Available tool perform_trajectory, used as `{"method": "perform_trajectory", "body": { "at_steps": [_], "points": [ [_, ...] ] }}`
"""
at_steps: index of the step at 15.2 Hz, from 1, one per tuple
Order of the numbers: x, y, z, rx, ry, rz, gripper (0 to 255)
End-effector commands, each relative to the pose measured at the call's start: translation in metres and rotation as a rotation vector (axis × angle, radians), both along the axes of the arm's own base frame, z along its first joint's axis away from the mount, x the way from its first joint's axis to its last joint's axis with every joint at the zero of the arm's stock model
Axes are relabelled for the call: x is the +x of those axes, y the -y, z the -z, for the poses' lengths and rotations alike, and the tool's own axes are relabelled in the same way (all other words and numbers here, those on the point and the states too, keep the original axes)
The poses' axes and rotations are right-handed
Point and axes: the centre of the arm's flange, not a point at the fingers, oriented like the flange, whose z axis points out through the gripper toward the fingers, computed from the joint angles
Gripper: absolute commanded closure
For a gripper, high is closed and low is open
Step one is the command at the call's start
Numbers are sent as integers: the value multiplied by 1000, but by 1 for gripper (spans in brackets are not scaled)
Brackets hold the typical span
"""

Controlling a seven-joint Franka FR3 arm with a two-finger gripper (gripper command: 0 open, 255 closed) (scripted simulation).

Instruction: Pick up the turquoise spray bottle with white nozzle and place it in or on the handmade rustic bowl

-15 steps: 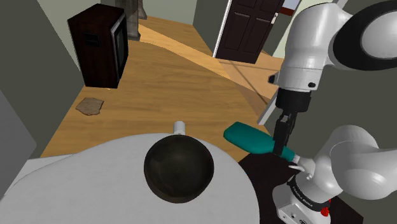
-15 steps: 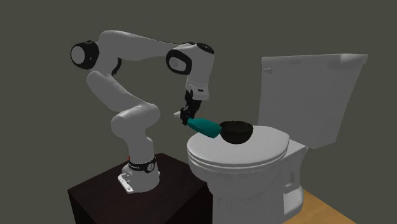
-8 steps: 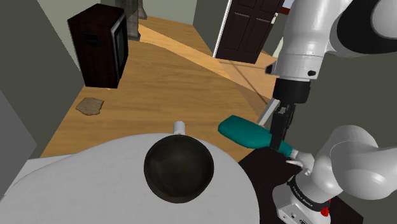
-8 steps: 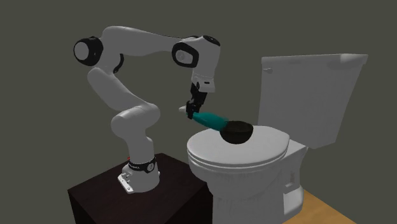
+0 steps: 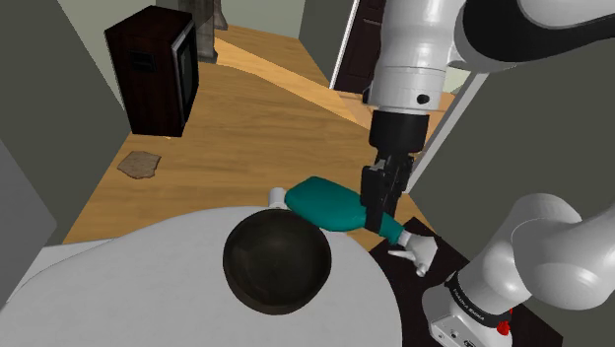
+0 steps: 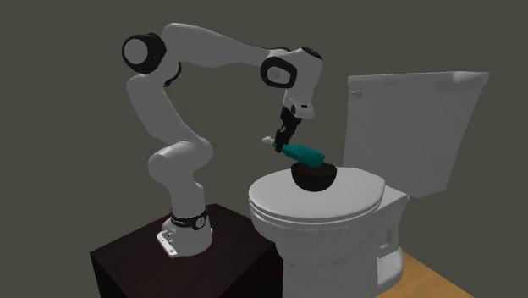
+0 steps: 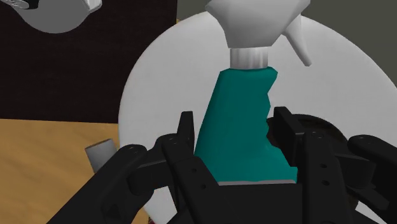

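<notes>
The hand (image 5: 377, 197) clasps the teal spray bottle (image 5: 323, 203) near its neck, over the dark bowl (image 5: 276, 260). The bottle seems light, stiff and perhaps slippery.

1. The spray bottle (image 5: 330, 204) is smooth, matt teal plastic.
2. The bowl (image 5: 276, 261) is dark, with a faint sheen.
3. The floor (image 5: 246, 128) is light brown wood.
4. The toilet lid (image 6: 347, 206) is smooth, plain white.

White-nozzled teal spray bottle (image 5: 330, 202) tilted, just above dark bowl (image 5: 276, 261).
</notes>
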Motion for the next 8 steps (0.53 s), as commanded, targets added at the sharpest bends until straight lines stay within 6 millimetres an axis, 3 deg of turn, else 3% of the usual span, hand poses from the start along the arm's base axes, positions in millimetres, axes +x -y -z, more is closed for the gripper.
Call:
{"method": "perform_trajectory", "body": {
  "at_steps": [1,6,7,8],
  "points": [
    [13,-24,0,2,0,1,255],
    [42,-83,-3,2,0,1,255],
    [52,-103,-4,2,0,1,255],
    [52,-103,1,2,0,1,255]
  ]
}}
